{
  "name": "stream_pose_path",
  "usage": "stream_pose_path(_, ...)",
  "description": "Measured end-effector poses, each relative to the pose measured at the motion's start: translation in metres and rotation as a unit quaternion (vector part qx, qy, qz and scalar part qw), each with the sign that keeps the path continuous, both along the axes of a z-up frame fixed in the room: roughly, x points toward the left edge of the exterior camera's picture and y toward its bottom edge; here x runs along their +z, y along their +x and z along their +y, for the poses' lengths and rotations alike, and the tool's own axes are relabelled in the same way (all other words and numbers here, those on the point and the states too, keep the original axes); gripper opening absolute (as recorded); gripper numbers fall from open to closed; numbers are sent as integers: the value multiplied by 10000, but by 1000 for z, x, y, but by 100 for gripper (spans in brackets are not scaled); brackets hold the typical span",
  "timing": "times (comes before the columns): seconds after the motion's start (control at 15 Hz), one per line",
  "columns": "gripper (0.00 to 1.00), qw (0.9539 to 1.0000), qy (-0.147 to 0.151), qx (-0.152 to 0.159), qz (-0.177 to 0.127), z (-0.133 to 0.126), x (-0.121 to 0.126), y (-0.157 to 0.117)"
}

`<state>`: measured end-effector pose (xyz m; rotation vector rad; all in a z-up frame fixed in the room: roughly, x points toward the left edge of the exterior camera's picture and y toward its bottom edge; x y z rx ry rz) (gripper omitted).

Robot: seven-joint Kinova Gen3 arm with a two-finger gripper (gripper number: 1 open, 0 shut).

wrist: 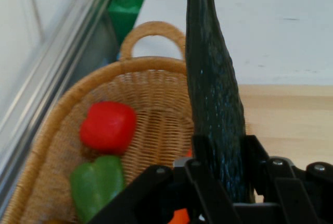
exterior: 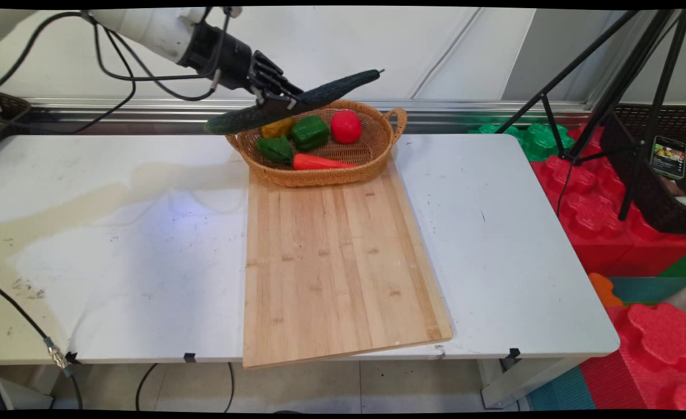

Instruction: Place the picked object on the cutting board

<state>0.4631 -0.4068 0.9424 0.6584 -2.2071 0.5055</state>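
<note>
Main view, L to R. Far L of the desk (exterior: 116, 244) is bare white w/ scuffs and stains; black cables hang from the arm above it.

Upper L-centre: the tool (exterior: 277, 100) is raised above the desk, over the L rim of the basket (exterior: 319, 174). It's pinching a long dark-green cucumber (exterior: 331, 88) near its mid-length. The cucumber is fully airborne, tilted: low end hangs past the basket's L rim, high end w/ stem points up and R over the basket. It touches nothing but the tool. Hand view confirms: fingers (wrist: 257, 156) are pressed against both sides of the cucumber (wrist: 213, 88), which runs straight away from the camera.

Centre: the wicker basket sits at the far end of the cutting board (exterior: 337, 262), overlapping its far edge. Inside, L to R: yellow veg (exterior: 277, 127) partly hidden behind the cucumber, dark-green leafy piece (exterior: 276, 149), green pepper (exterior: 310, 131), carrot (exterior: 319, 162) lying along the near side, red tomato-like piece (exterior: 346, 126). Rest of the board is bare wood and overhangs the desk's near edge.

R: plain desk surface, then off the desk a black tripod (exterior: 611, 87), a phone (exterior: 668, 156) w/ lit screen, and red foam blocks (exterior: 599, 209) on the floor.

Progress: cucumber is gripped and lifted, set down nowhere; other veg are all in the basket.
</note>
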Motion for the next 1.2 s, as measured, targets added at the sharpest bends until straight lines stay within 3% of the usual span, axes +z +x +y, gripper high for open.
stream_pose_path(0.33, 0, 9993, 229, -290, 86, 32, 5, -2)
stream_pose_path(0.6, 0, 9966, 432, -699, 66, 55, -2, -16)
stream_pose_path(1.2, 0, 9878, 869, -1287, -104, 84, -50, -68)
